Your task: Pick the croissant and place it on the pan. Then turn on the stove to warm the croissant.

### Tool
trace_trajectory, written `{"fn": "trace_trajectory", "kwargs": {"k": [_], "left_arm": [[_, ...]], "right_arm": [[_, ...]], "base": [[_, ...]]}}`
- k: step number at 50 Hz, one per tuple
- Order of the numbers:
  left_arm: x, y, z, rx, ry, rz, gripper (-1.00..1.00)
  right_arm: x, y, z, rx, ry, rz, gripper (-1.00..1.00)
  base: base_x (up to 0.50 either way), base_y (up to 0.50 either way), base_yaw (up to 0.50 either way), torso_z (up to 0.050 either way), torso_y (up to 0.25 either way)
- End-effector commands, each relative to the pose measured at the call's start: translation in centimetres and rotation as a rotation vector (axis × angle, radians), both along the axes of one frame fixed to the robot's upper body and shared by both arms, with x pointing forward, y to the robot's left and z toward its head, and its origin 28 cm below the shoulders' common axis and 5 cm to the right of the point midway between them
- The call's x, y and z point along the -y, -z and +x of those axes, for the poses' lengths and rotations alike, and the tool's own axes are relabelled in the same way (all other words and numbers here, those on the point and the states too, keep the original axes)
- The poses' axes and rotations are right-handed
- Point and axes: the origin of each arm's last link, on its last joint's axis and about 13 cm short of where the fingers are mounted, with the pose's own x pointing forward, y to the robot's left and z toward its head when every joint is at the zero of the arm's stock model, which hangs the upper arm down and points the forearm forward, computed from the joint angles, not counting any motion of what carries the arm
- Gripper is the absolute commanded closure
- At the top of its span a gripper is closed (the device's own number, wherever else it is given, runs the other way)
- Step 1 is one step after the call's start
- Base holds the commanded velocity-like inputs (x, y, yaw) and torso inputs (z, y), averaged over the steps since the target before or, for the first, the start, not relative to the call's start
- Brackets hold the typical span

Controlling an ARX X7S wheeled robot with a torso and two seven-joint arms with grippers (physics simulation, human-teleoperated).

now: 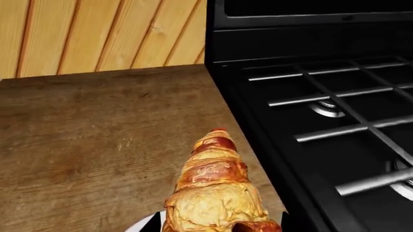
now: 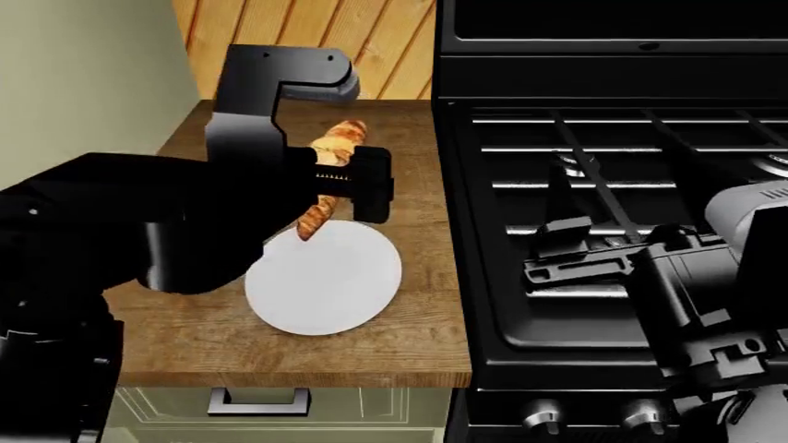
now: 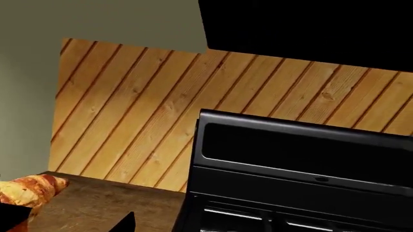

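Note:
The golden-brown croissant [image 2: 341, 138] is held in the air by my left gripper [image 2: 335, 182], which is shut on its middle, just above the far edge of the white plate [image 2: 327, 286]. In the left wrist view the croissant [image 1: 213, 183] points away from my left gripper [image 1: 216, 228] over the wooden counter, close to the stove's edge. It also shows in the right wrist view [image 3: 29, 191]. The black stove [image 2: 615, 175] with silvery grates lies to the right. My right gripper [image 2: 556, 251] hovers open and empty over the stove's front grates. The pan is out of view.
The wooden counter [image 2: 407, 341] ends at a front edge with a drawer below. A wood-panelled wall [image 1: 103, 34] stands behind it. The stove's back panel [image 3: 303, 154] rises at the rear. Silver knobs [image 2: 542, 417] line the stove's front.

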Motion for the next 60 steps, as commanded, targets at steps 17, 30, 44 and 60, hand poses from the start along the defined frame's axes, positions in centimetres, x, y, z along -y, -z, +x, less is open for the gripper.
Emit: {"fn": "trace_trajectory", "kwargs": {"k": [17, 30, 44, 60], "left_arm": [[-0.2, 0.5, -0.6, -0.012, 0.033, -0.021, 1.0], [-0.1, 1.0, -0.2, -0.039, 0.026, -0.019, 1.0], [-0.3, 1.0, -0.2, -0.052, 0.016, -0.023, 1.0], [-0.3, 1.2, 0.0, -0.062, 0.013, -0.027, 1.0]], "right_arm": [[1.4, -2.3, -0.2, 0.079, 0.111, -0.002, -1.0], [1.5, -2.1, -0.1, 0.068, 0.109, 0.008, -1.0], [1.4, -2.2, -0.2, 0.072, 0.098, 0.004, -1.0], [1.5, -3.1, -0.4, 0.102, 0.109, -0.003, -1.0]], "base": [[0.0, 0.0, 0.0, 0.0, 0.001], [-0.04, -0.48, 0.0, 0.0, 0.0], [-0.05, -0.5, 0.0, 0.0, 0.001], [-0.05, -0.5, 0.0, 0.0, 0.0]]}}
